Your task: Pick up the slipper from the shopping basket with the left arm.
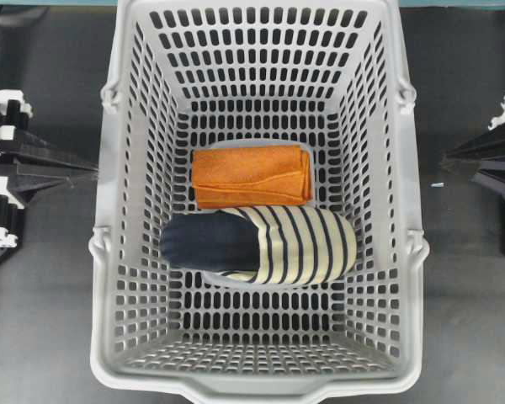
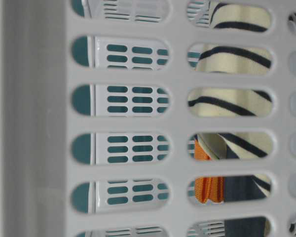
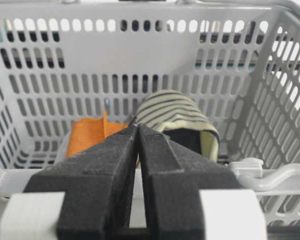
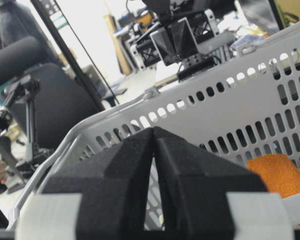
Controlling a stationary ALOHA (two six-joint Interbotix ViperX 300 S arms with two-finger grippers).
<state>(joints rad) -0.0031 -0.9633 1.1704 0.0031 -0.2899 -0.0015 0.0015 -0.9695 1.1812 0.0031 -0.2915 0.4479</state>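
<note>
While my left gripper (image 3: 137,131) waits outside the shopping basket (image 3: 270,176), jaws pressed together on nothing, I see the striped slipper (image 3: 177,117) lying untouched ahead of and below them beside the orange cloth (image 3: 90,135), so everything remains.

You've got the cream, navy-striped soft slipper (image 1: 273,246) lying flat on the floor of the light grey slotted plastic shopping basket (image 1: 118,278), dark opening pointing left.

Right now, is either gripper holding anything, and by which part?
Nothing is held. The left gripper and right gripper are both shut on nothing outside the shopping basket; the slipper lies untouched inside.
</note>
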